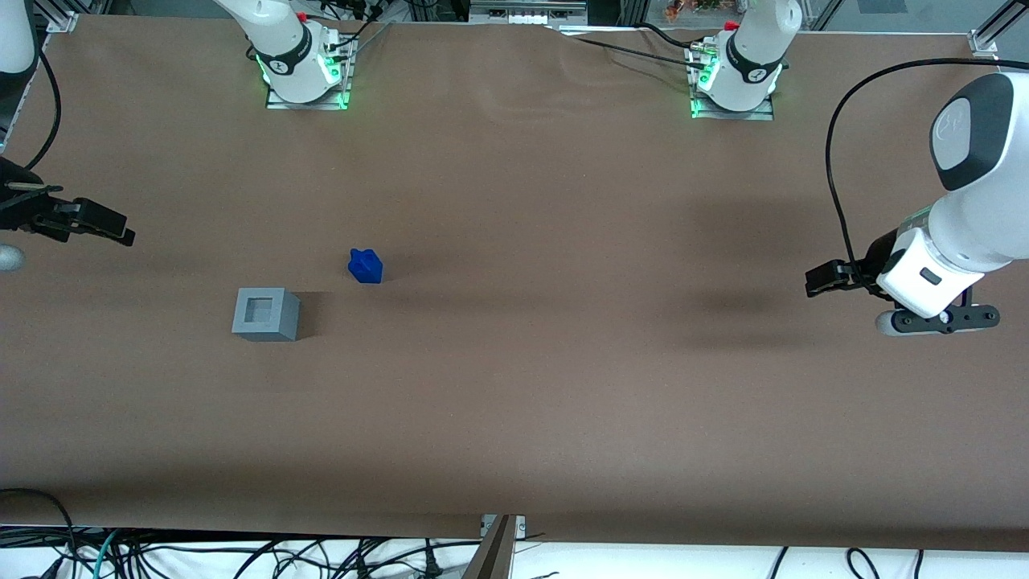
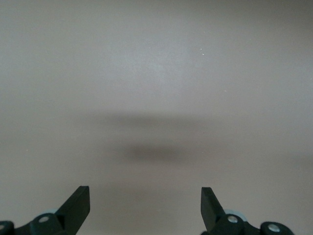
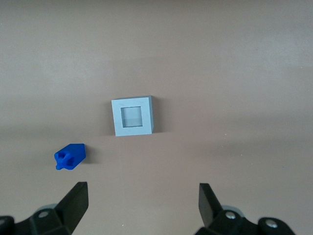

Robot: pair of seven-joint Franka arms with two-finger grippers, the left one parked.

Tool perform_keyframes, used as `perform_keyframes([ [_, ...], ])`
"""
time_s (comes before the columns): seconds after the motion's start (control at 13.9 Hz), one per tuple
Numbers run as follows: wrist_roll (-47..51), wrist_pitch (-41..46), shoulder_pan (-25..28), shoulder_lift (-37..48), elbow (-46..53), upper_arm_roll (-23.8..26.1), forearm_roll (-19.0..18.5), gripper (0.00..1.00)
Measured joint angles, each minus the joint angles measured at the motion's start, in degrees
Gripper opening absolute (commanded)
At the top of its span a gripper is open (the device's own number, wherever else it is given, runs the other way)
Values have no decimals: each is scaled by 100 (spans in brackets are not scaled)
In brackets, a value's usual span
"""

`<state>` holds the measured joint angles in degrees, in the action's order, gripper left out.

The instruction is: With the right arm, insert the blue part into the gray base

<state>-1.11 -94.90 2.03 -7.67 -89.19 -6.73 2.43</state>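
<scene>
Above the table (image 1: 514, 402), spread-fingered gripper (image 3: 142, 205)

The light is even and fairly bright, and it comes from above. On the brown surface (image 1: 563, 362) the shadows are soft and wide. The gray base (image 1: 266, 314) throws a short, darker shadow toward the parked arm's end. The gripper (image 1: 120, 233) hangs at the working arm's end of the surface, jaws spread apart. Green lamps glow at both arm bases. The left wrist view is hazy, with one blurred shadow. There is no strong glare.
</scene>
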Motion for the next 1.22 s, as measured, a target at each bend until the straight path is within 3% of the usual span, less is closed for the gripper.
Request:
perform_keyframes([
  [1.22, 0, 88, 2, -61, -1, 76, -226, 100],
])
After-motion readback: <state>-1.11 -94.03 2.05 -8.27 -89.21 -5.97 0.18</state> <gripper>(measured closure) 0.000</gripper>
